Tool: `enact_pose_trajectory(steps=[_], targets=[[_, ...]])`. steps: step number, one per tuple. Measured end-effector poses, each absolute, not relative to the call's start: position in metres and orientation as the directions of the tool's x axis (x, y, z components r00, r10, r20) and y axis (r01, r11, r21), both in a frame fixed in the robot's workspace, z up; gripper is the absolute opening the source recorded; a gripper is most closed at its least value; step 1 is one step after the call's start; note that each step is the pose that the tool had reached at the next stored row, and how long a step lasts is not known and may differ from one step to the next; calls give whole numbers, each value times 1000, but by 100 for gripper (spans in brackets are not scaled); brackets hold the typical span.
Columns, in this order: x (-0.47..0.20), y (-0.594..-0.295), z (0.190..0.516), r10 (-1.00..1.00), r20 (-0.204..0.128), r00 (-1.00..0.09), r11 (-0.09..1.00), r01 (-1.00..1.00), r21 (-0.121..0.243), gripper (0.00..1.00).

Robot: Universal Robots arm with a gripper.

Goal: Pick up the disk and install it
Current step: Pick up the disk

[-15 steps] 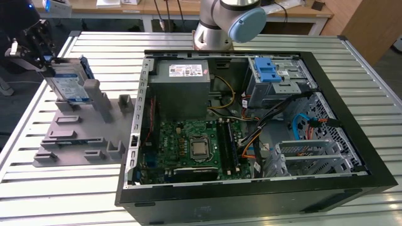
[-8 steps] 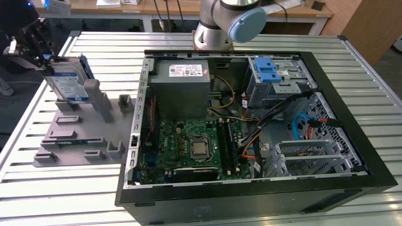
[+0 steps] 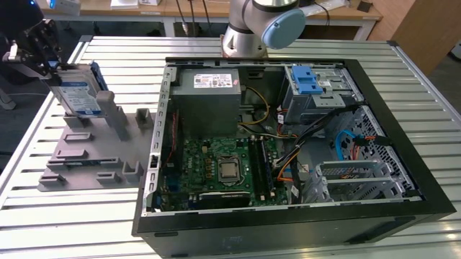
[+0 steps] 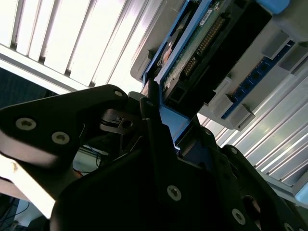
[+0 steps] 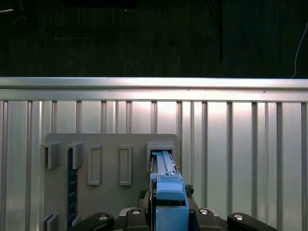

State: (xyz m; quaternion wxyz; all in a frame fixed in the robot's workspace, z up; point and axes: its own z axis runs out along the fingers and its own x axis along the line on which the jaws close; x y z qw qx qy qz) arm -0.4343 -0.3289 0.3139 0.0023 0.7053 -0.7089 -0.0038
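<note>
**Disk in the pincer's grip at the rack, far from the case**

The pincer (image 3: 52,67) sits at the exterior view's far left, closed on the upper end of the disk (image 3: 75,93). In the second wrist view its black fingers (image 4: 150,113) flank the blue carrier's edge and appear to press on it.

The disk stands on end, a little tilted. Its long axis runs from the pincer down towards the grey rack (image 3: 86,156) on the table (image 3: 72,216). Its lower end is at the rack's end slot, just beside a grey post. I cannot tell whether it has cleared the slot.

So the disk lies straight ahead of the pincer, in line with it. The open computer case (image 3: 288,232) lies well apart, towards the exterior view's right. The drive cage with its blue latch (image 3: 311,86) is in the case's far corner. By my reading, the pick-up is in hand and the installing is not yet begun.
</note>
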Motion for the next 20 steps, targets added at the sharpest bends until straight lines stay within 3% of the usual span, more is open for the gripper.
enact_pose_trajectory(steps=[20], targets=[[-434,-329,328,-1000,-2,-5,5,-1000,8,36]])
